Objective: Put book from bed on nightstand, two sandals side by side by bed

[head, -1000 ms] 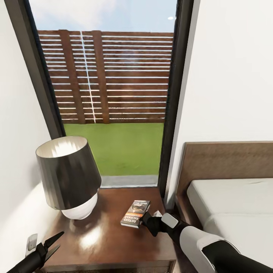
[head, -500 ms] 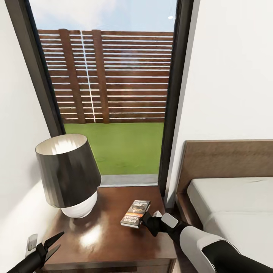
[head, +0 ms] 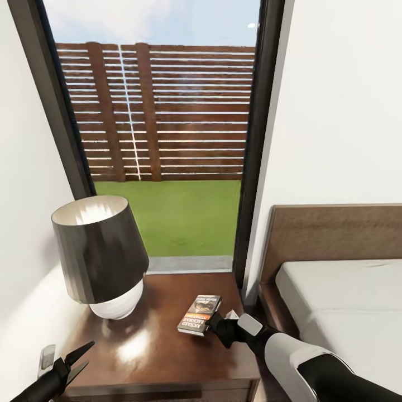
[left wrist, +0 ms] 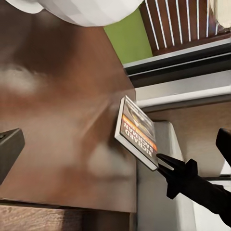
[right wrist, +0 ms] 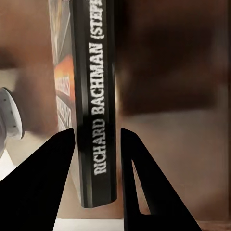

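Dark brown nightstand [head: 167, 352] by the window [head: 162, 134] has the book [head: 199, 314] held tilted above it, near the edge closest to the bed [head: 340, 301]. Right gripper [head: 213, 325] has its fingers on either side of the book's spine, about book-width apart, holding the book up. Left gripper [head: 81, 358] hovers off the nightstand's front corner, fingers spread, holding nothing. Table lamp [head: 100, 257] sits beside the book, well apart.
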Available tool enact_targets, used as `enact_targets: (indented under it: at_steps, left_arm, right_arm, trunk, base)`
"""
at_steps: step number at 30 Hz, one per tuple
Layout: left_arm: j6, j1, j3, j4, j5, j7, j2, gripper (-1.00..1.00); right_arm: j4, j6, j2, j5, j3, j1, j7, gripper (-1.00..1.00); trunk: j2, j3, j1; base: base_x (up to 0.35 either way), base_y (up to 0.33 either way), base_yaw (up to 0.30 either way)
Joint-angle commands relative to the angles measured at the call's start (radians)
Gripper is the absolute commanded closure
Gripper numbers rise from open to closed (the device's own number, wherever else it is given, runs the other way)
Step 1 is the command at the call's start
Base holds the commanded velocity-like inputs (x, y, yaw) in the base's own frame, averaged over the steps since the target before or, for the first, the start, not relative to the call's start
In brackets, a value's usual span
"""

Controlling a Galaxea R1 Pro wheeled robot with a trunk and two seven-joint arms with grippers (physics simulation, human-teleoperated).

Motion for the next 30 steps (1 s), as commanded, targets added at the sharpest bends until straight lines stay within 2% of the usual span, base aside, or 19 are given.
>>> enact_targets:
  at_steps: [1, 30]
  left_arm:
    - [0.008, 0.0, 0.0, 0.0, 0.006, -0.001, 0.0, -1.0]
    - [0.008, 0.0, -0.001, 0.002, 0.004, -0.001, 0.0, -1.0]
  right_arm:
    - [0.001, 0.002, 0.0, -0.004, 0.006, -0.001, 0.004, 1.0]
    - [0.001, 0.02, 0.0, -0.004, 0.005, -0.001, 0.004, 1.0]
  trunk:
    - [-0.008, -0.004, 0.004]
    - [-0.008, -0.004, 0.004]
  base:
    - [0.0, 0.0, 0.0]
    - [0.0, 0.0, 0.0]
